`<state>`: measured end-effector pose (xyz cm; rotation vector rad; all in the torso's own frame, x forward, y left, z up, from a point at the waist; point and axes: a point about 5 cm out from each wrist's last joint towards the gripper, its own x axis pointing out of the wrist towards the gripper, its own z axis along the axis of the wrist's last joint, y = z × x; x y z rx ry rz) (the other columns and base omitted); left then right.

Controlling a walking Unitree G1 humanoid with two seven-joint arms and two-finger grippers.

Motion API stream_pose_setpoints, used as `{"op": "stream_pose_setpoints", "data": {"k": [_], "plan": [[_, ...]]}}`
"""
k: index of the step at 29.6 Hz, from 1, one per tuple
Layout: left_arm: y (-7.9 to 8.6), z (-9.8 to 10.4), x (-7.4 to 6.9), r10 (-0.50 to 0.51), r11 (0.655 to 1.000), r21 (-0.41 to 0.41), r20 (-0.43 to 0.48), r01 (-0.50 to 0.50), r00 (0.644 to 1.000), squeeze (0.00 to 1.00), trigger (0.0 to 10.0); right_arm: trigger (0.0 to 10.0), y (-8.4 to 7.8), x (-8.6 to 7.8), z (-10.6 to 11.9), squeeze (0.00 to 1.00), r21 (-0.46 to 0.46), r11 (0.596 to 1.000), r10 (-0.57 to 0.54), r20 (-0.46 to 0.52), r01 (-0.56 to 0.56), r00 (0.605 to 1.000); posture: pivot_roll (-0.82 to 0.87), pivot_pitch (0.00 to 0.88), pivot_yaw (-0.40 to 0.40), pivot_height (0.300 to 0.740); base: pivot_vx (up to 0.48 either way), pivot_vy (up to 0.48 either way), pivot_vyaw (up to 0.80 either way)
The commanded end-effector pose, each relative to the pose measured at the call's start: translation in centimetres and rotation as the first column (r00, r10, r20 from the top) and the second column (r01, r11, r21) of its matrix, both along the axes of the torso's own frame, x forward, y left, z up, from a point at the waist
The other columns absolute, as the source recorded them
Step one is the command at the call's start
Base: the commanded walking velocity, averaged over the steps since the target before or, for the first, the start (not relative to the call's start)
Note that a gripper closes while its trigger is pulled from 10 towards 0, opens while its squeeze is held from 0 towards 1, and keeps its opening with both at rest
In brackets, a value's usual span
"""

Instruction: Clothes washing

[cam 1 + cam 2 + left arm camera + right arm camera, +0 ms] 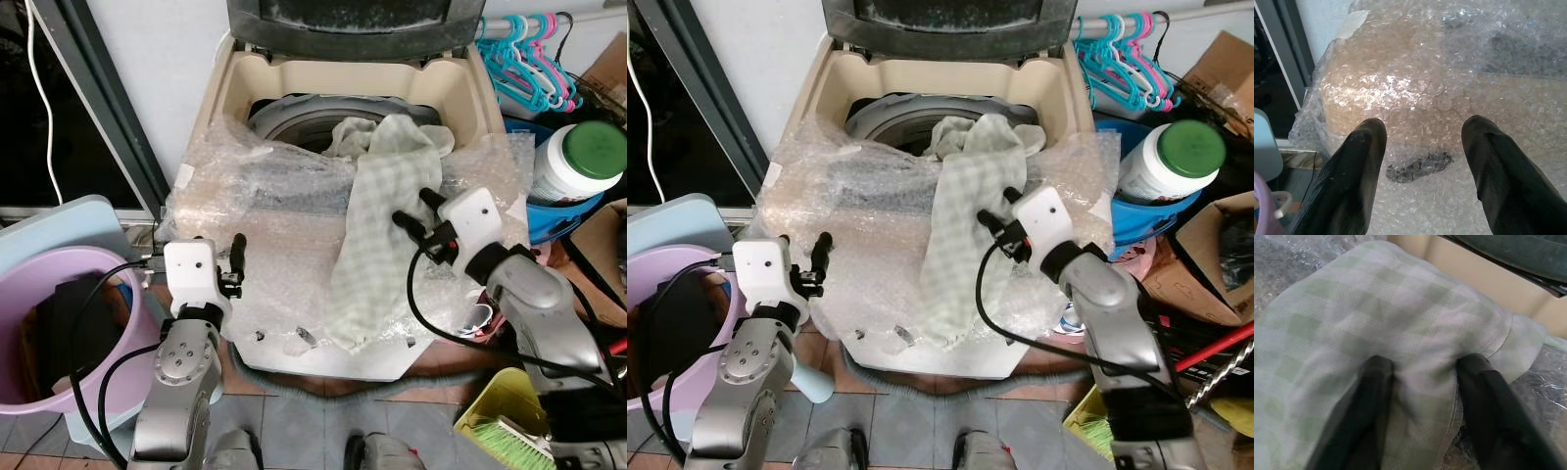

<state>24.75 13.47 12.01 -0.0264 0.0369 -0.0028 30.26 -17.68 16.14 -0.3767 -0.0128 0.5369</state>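
one checked cloth (377, 230) hangs from the open washing machine (265, 83) drum over its bubble wrap (265, 255) covered front. right gripper (1422, 369), jaws wide, presses on the cloth. left gripper (1422, 129), jaws wide and empty, faces the wrap. one purple basin (29, 284) holds something dark; one green-lidded jar (578, 162) stands to the right.

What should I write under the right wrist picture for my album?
Open right gripper presses its fingers onto a green checked cloth by the washer.
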Motion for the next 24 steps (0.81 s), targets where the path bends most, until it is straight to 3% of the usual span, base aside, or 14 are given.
{"op": "stream_pose_setpoints", "data": {"k": [1,20,23,24], "plan": [[0.5,0.3,-0.2,0.021,1.000,0.016,0.007,-0.021,1.000,0.00,10.0,0.0,0.0,0.4,-1.0,0.00,-0.016,1.000,-0.010,-0.053,0.009,0.999,0.01,0.141,-0.005,0.740,0.000,0.000,0.00],[0.3,0.2,0.0,0.062,0.998,0.008,0.003,-0.062,0.998,0.00,10.0,0.0,0.3,4.1,1.9,0.00,-0.092,0.993,0.070,-0.008,-0.070,0.998,-0.01,0.146,-0.042,0.740,0.000,0.000,0.00],[0.3,0.3,0.4,0.064,0.998,0.016,0.008,-0.065,0.998,0.00,10.0,0.0,1.5,6.7,4.5,0.00,-0.144,0.982,0.130,0.058,-0.121,0.990,-0.01,0.134,-0.045,0.740,0.000,0.000,0.00],[0.3,0.3,0.4,0.064,0.998,0.016,0.008,-0.065,0.998,0.00,10.0,0.0,1.5,6.7,4.5,0.00,-0.144,0.982,0.130,0.058,-0.121,0.990,-0.01,0.134,-0.045,0.740,0.000,0.000,0.00]]}}
